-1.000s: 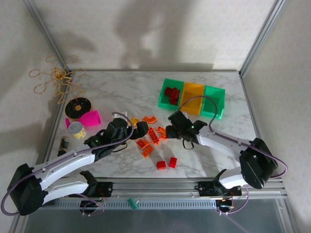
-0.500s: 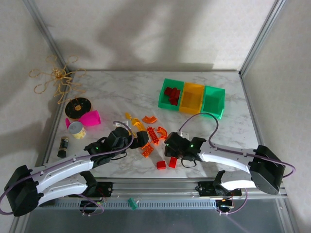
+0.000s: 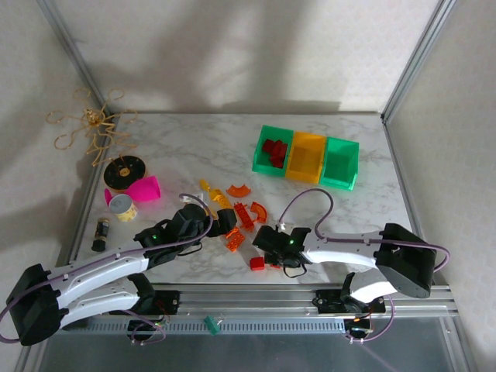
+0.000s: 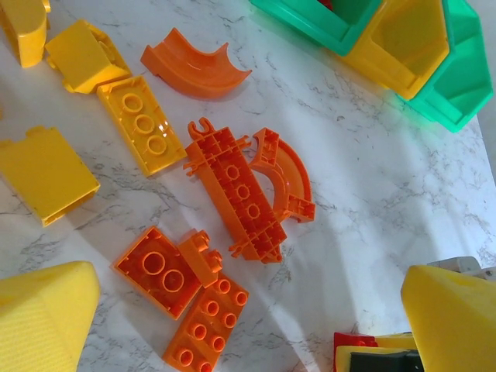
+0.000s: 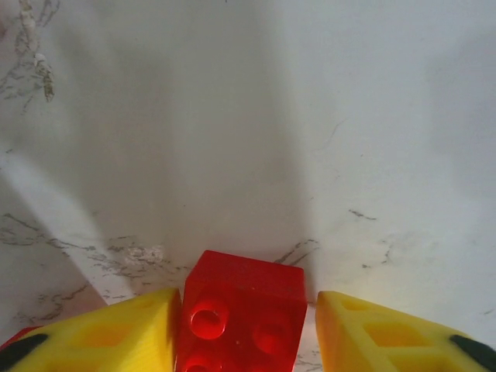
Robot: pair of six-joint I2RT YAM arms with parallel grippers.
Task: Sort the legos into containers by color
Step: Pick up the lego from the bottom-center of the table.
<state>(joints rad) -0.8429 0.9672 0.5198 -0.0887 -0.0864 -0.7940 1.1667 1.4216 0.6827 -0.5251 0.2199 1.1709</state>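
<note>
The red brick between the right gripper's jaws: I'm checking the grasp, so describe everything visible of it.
Glossy red plastic, the red brick is a squarish block with round studs on top, two clearly showing. It sits flat, studs up, on the white marbled table, between the right gripper's yellow jaws. One jaw looks pressed against its side; a thin gap shows at the other. Its near end is cut off by the frame.
</note>
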